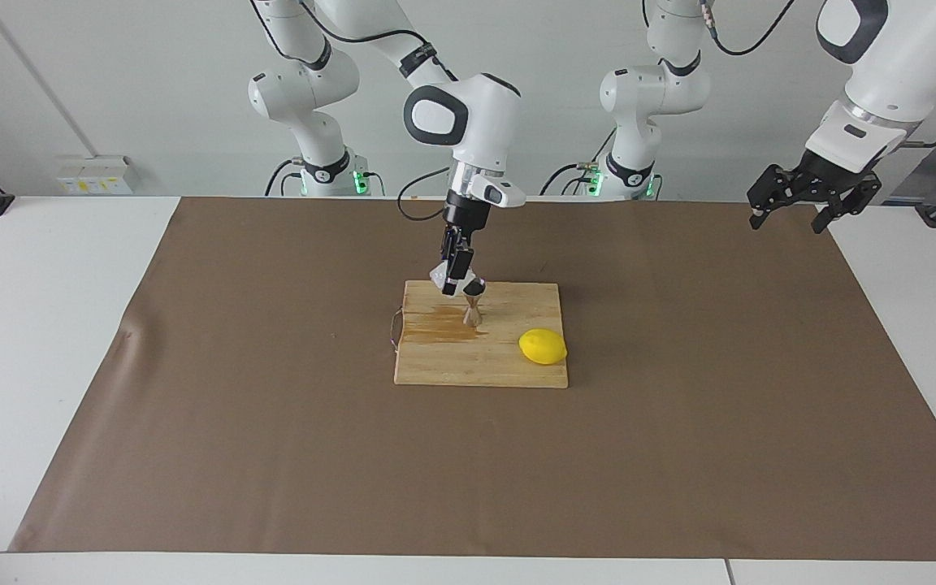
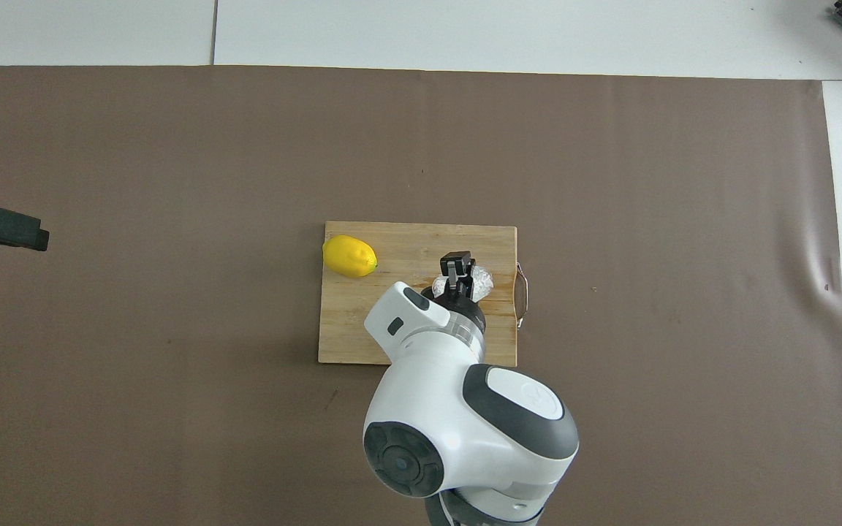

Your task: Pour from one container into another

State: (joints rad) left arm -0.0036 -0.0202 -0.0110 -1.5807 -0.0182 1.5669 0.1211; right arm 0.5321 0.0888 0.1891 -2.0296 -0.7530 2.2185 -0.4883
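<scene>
The right gripper [image 1: 452, 284], jaws clamped on the knobbly glass cup [image 1: 440, 275], tips it over the steel jigger [image 1: 473, 309]; the jigger is hidden overhead. The left gripper [image 1: 789, 213] waits, jaws apart.

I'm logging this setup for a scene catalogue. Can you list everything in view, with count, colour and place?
glass cup: 1, clear whitish, tilted in the right gripper over the jigger
jigger: 1, steel, upright on the cutting board
lemon: 1, yellow, on the board's left-arm end
cutting board: 1, light wood with a darker wet patch, mid-mat
mat: 1, brown, covering the table
right gripper: 1, black, shut on the glass cup
left gripper: 1, black, open, waiting above the mat's edge
</scene>
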